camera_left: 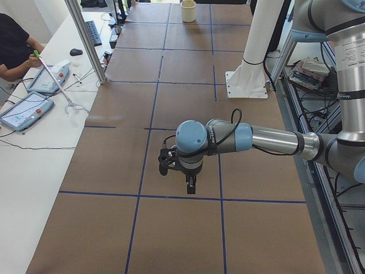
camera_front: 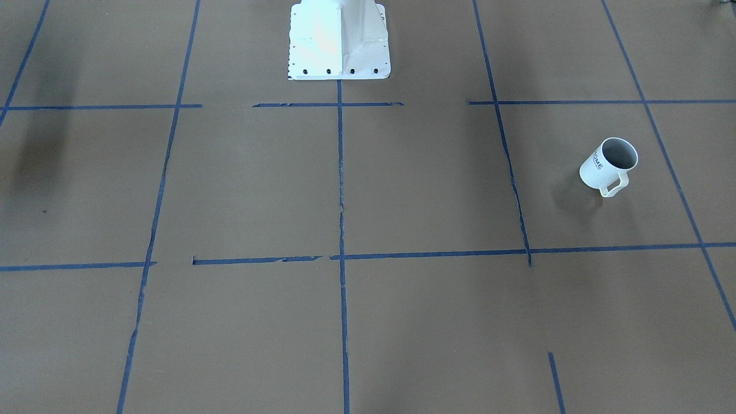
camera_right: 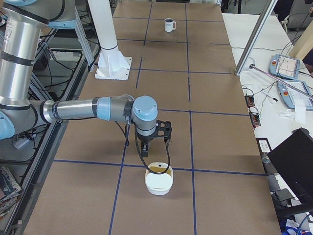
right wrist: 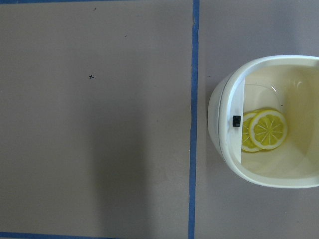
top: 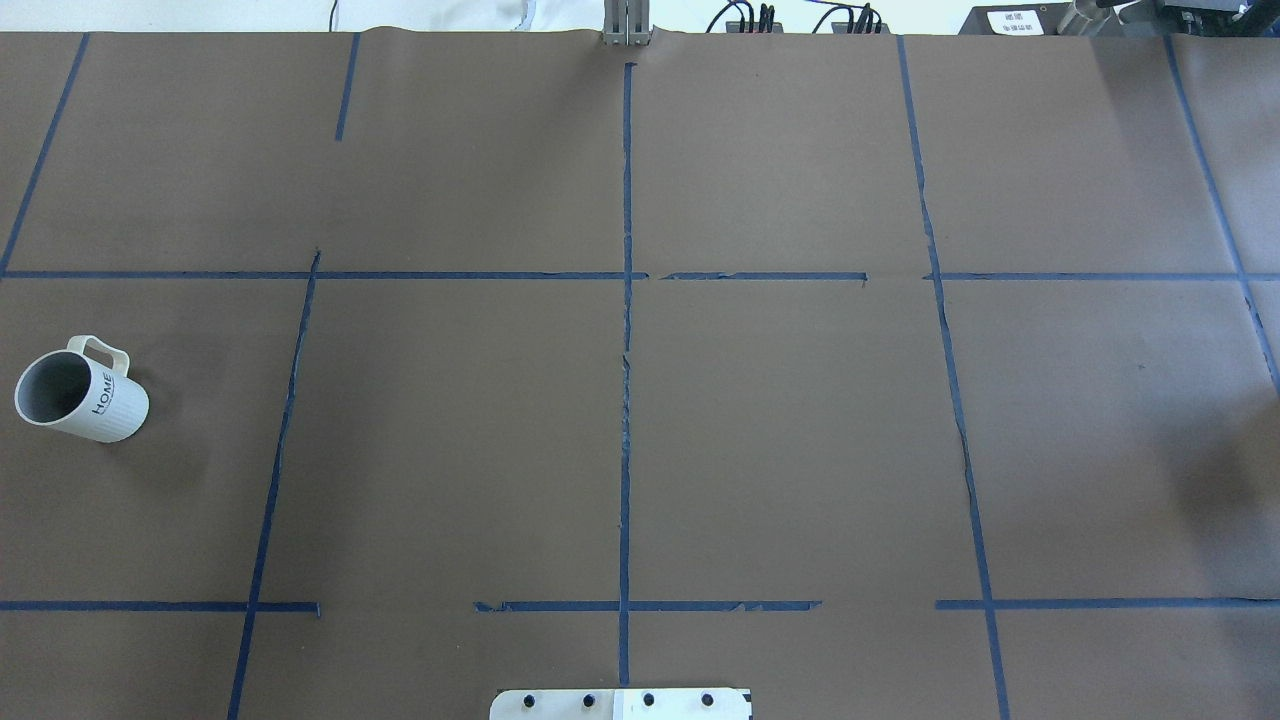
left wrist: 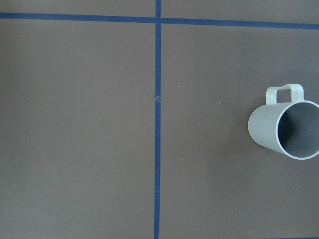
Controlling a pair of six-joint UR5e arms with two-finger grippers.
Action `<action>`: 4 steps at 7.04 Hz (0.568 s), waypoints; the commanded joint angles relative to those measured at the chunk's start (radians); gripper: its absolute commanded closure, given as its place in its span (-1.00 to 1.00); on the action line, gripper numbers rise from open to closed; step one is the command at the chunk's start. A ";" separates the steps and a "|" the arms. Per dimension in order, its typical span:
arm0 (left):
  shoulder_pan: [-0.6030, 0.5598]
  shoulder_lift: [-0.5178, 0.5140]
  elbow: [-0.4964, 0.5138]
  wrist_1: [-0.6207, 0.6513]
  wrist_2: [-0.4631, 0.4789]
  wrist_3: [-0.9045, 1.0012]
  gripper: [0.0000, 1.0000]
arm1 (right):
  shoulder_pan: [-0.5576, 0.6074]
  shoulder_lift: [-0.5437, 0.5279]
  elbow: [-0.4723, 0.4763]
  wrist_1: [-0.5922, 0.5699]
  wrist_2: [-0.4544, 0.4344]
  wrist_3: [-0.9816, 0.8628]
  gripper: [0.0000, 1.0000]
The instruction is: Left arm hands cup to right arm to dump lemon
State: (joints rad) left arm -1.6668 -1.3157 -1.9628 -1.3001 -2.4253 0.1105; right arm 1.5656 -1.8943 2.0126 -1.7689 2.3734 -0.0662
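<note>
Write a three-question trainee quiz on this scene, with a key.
1. True or false: the cup stands upright with nothing gripping it.
2. What lies in the white bowl? A: nothing. B: lemon slices. C: a spoon.
3. Fill in: in the overhead view the cup stands near the ___ edge of the table.

Key: 1 true. 2 B. 3 left.
</note>
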 commanded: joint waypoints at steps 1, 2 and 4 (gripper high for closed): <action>0.024 0.007 0.007 -0.001 0.002 -0.048 -1.00 | -0.013 -0.003 -0.017 0.032 -0.025 -0.001 -1.00; 0.074 0.006 0.009 -0.001 0.017 -0.066 -1.00 | -0.018 -0.003 -0.025 0.037 -0.023 -0.001 -1.00; 0.081 0.001 0.005 -0.008 0.040 -0.077 -1.00 | -0.021 -0.003 -0.025 0.081 -0.023 0.008 -1.00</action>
State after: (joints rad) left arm -1.5948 -1.3140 -1.9559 -1.3047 -2.3935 0.0379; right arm 1.5465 -1.8975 1.9900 -1.7060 2.3504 -0.0624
